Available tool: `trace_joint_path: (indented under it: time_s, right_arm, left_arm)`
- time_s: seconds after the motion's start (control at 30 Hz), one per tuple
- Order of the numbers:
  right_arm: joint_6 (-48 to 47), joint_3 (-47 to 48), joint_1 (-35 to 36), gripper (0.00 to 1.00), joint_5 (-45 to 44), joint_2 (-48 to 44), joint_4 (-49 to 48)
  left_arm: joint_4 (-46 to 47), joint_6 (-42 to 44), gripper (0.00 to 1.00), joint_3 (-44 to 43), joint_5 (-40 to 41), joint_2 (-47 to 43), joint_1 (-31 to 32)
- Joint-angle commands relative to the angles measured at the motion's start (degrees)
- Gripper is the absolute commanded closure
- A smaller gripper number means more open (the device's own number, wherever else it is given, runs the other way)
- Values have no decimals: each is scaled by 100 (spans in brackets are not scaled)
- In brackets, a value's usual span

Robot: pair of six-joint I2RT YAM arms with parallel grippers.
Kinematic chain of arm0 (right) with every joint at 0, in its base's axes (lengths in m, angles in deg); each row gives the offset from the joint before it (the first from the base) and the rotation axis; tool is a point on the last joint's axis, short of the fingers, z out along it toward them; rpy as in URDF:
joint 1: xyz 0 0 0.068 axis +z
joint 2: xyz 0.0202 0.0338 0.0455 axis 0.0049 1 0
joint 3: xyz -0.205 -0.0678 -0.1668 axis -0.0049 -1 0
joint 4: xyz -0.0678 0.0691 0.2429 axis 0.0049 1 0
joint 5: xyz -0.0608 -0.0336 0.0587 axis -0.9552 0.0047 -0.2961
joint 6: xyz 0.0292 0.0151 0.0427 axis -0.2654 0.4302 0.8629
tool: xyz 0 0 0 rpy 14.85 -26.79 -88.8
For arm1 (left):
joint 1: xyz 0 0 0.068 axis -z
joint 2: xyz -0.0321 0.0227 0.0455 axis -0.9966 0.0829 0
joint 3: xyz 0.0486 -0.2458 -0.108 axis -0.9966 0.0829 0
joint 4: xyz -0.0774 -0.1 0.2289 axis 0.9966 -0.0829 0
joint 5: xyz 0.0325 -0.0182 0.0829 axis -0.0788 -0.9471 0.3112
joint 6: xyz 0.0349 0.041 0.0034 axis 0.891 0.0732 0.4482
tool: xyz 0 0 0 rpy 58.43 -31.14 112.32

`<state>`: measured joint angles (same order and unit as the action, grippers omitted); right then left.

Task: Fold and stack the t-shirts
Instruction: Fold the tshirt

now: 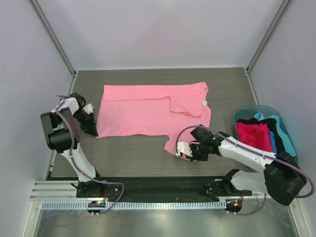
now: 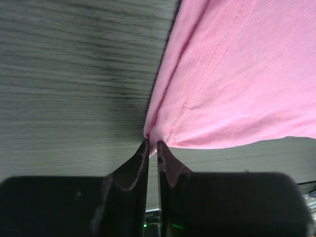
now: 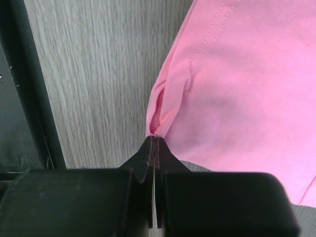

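Observation:
A light pink t-shirt (image 1: pixel 148 111) lies spread on the wood-grain table, one sleeve folded in near its small white neck tag (image 1: pixel 205 102). My left gripper (image 1: pixel 92 129) is shut on the shirt's near left corner; the left wrist view shows the cloth (image 2: pixel 232 74) pinched at the fingertips (image 2: pixel 152 142). My right gripper (image 1: pixel 183 152) is shut on the shirt's near right sleeve edge; the right wrist view shows the cloth (image 3: pixel 237 84) bunched in the tips (image 3: pixel 154 137). Hot pink (image 1: pixel 254 135), black (image 1: pixel 269 122) and teal (image 1: pixel 285 136) shirts lie in the tub.
A light-blue plastic tub (image 1: pixel 247 109) stands at the right of the table beside my right arm. Grey walls close in the table on three sides. A black rail (image 1: pixel 148 186) runs along the near edge.

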<state>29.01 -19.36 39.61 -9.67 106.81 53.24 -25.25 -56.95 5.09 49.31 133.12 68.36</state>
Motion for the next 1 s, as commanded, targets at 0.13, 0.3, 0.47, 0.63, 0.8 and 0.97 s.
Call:
trace_joint_path:
  time_s: [0.13, 0.3, 0.47, 0.63, 0.8, 0.97]
  right_arm:
    - [239, 370, -144, 99, -368, -93, -102]
    - [441, 932, -215, 99, -614, -469, 188]
    - [722, 1415, -215, 99, -965, -664, 504]
    - [732, 1723, -312, 99, -1353, -638, 513]
    - [714, 2224, -838, 99, -1467, -278, 285]
    - [959, 3057, -1647, 99, -1362, 354, -57]
  left_arm:
    - [-116, 27, 100, -250, -150, -182, -43]
    - [-195, 9, 100, -443, -326, -350, -52]
    - [-256, 53, 100, -566, -519, -359, -43]
    - [-423, 88, 100, -944, -774, -263, -26]
    - [-695, 97, 100, -1576, -977, -25, 27]
    - [-801, 71, 100, -2217, -1047, 274, 45]
